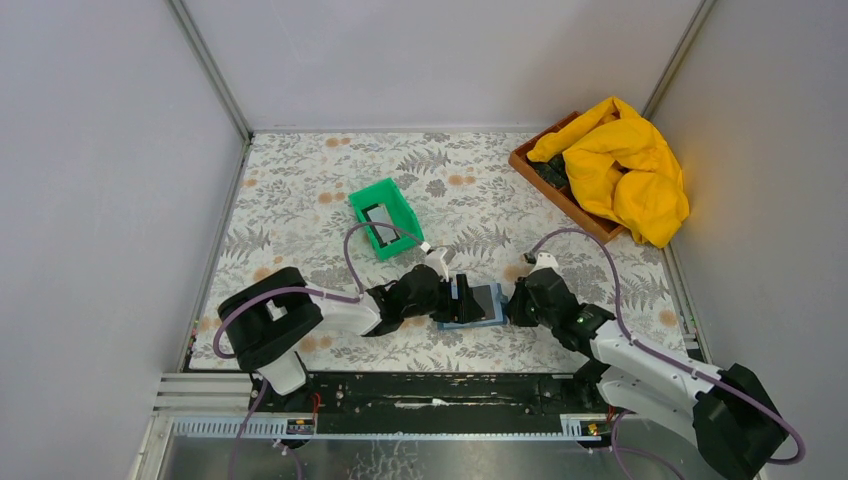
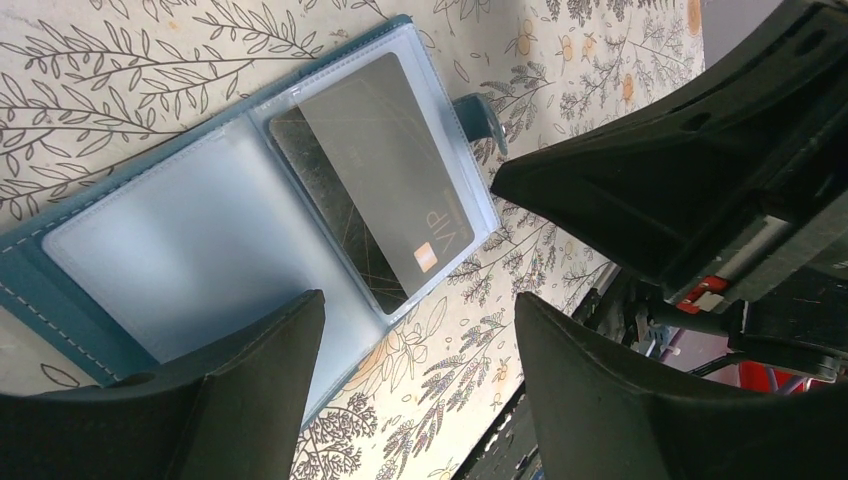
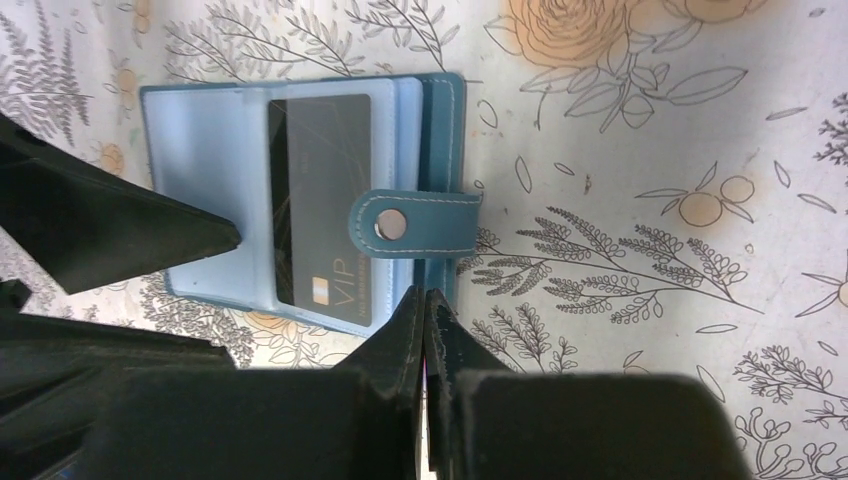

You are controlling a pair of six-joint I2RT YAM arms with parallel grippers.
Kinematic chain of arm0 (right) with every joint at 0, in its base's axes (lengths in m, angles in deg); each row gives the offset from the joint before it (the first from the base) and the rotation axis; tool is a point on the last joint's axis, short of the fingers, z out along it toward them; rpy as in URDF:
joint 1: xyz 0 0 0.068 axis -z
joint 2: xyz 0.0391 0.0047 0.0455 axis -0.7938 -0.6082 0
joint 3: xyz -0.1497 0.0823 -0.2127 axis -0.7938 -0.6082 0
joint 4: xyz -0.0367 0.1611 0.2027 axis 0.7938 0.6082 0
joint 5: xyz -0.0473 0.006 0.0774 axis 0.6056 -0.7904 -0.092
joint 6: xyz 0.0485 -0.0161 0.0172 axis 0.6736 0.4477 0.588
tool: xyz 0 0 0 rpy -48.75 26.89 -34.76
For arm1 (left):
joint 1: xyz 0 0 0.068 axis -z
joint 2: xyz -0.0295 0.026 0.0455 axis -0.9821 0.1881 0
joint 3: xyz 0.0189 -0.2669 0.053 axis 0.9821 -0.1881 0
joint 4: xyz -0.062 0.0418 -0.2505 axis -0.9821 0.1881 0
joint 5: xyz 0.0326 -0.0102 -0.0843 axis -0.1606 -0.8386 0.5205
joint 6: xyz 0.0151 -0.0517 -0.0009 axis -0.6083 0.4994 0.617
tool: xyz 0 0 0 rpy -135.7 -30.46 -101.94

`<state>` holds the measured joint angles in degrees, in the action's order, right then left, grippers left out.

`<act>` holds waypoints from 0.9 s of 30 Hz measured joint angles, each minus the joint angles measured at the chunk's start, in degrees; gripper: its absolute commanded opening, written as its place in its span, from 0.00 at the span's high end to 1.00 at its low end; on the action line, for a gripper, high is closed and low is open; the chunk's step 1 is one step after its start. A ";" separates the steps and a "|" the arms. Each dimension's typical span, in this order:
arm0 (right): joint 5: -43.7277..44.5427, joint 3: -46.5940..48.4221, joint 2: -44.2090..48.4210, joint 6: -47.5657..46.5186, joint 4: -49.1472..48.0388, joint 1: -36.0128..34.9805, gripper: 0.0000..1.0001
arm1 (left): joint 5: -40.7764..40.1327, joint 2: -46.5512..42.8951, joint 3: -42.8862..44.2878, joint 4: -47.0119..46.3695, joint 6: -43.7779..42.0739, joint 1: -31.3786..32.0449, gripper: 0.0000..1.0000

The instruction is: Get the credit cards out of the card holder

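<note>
- My left gripper (image 2: pixel 418 310) has its jaws spread wide with nothing between them. It hovers low over the open card holder (image 2: pixel 200 230).
- My right gripper (image 3: pixel 425 295) has its fingers pressed together on nothing. Its tip sits right at the holder's lower edge, just below the closing tab (image 3: pixel 415 225). I can't tell whether it is pinning the holder down.
- In the top view the holder lies flat at centre frame, between the two grippers — each arm reaches it.
- One dark card (image 2: pixel 385 180) shows in the clear pocket beside the tab. In the left wrist view it lies just ahead of the fingers, its long axis running from upper left to lower right.
- I judge the left arm better placed to draw it out — open and aimed at it.
- Further up, left of centre, stands a green tray (image 1: pixel 404 212) holding what may be a card.
</note>
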<state>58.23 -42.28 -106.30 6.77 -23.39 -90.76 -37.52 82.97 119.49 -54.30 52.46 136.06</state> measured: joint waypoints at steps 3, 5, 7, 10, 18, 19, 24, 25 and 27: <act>0.04 0.52 1.99 -0.57 0.98 0.00 1.00 | -0.26 0.00 0.00 0.00 0.00 0.00 0.23; 0.04 1.64 2.75 -1.01 2.25 0.00 1.00 | -0.59 0.00 0.00 0.02 -0.02 0.00 0.23; 0.02 2.32 3.52 -1.27 2.64 0.00 1.00 | -0.92 0.00 0.00 0.02 -0.02 0.00 0.23; -0.39 2.80 4.20 -1.46 2.75 0.00 1.00 | -1.27 0.00 0.00 0.02 -0.02 0.00 0.23; -2.54 2.86 -0.44 -1.53 1.62 -0.09 0.99 | -1.31 0.07 0.00 0.00 -0.02 0.00 0.23; -2.60 2.86 -0.79 -1.53 1.38 -0.09 0.99 | -1.31 0.07 0.00 0.00 -0.02 0.00 0.23; -3.74 2.86 -1.86 -1.60 -0.11 -0.11 0.99 | -1.31 0.35 0.00 -0.13 -0.02 0.00 0.22; -3.87 2.86 -1.88 -1.60 -0.15 -0.11 0.99 | -1.31 0.48 0.00 -0.22 -0.02 0.00 0.22; -4.13 2.84 -1.90 -1.57 -0.66 -0.11 0.99 | -1.29 0.74 0.02 -0.63 0.00 0.00 0.22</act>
<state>54.10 -39.44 -108.20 5.20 -24.05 -90.87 -38.81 83.72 119.51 -54.93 52.46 136.06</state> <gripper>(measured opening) 0.011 0.775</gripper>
